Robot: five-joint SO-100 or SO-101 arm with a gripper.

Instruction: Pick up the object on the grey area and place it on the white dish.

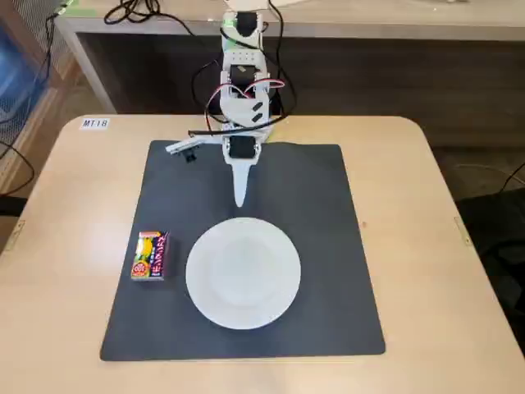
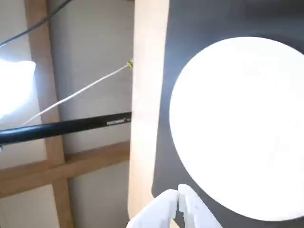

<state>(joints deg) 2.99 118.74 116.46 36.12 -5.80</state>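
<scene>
The snack packet, pink and purple with yellow and red print, lies flat on the left part of the dark grey mat. The round white plate sits on the mat's middle front, to the packet's right and apart from it. My gripper is shut and empty. It hangs over the mat's back middle, pointing toward the plate's far rim, well away from the packet. In the wrist view the shut fingertips show at the bottom edge, the plate fills the right side on the mat, and the packet is out of view.
The mat lies on a beige table with a small label at its back left corner. Black cables and a desk stand behind the arm's base. In the wrist view, a black pole and a white cord lie beyond the table edge.
</scene>
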